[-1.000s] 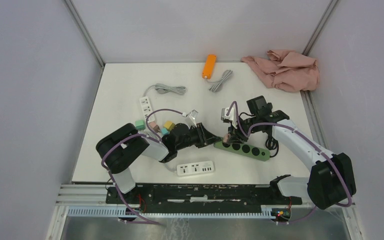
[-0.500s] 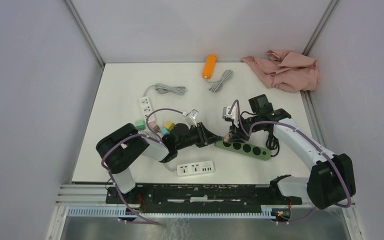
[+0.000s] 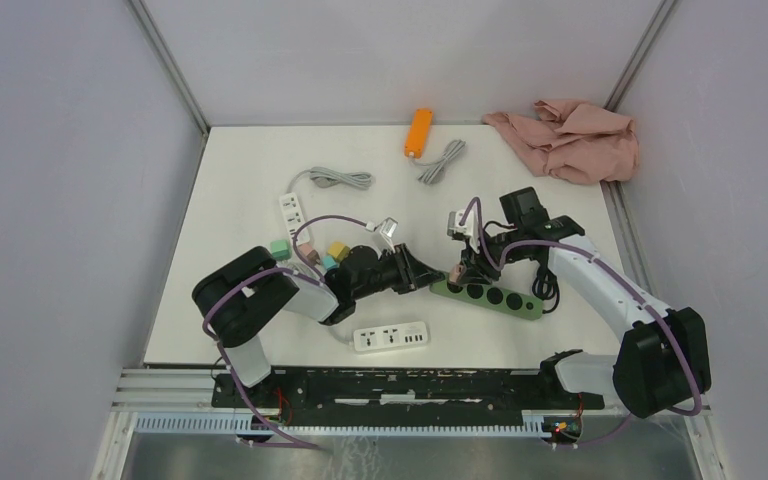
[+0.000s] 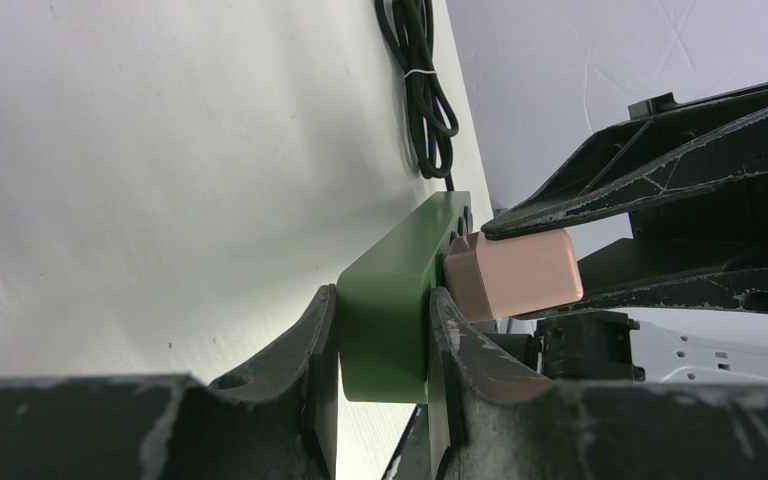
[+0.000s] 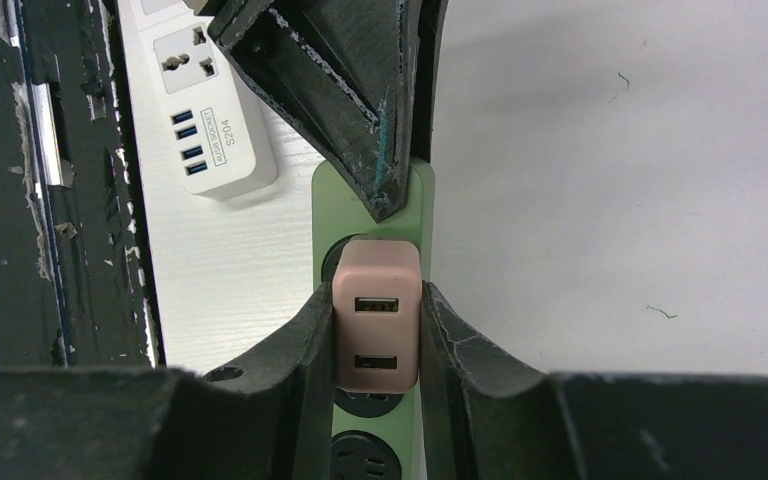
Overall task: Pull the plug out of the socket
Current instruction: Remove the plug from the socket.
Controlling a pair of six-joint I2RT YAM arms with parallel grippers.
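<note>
**Desk:** What do your feeds show?

**Operator:** I see the white counter (image 3: pixel 240 200). A long green plastic power strip (image 3: pixel 500 298) slants over its near right part, one end held up. A white plastic power strip with blue USB ports (image 3: pixel 390 337) sits near it, closer to the arm bases.

**Desk:** And the arms?

**Operator:** My left tool (image 4: pixel 382 310) is clenched across one end of the green strip, with one finger on the socket face and the other on the underside. My right tool (image 5: pixel 375 300) reaches in from the opposite direction and grasps the small pink square USB plug (image 5: pixel 377 330), its pads pressed on two opposite flanks.

**Desk:** Where does the plug sit?

**Operator:** It is in the end socket, just beside my left fingers. On the left wrist feed its base meets the strip's face. I cannot tell how deep the pins sit. A bundled black cord (image 4: pixel 420 80) lies past the strip's far end.
</note>
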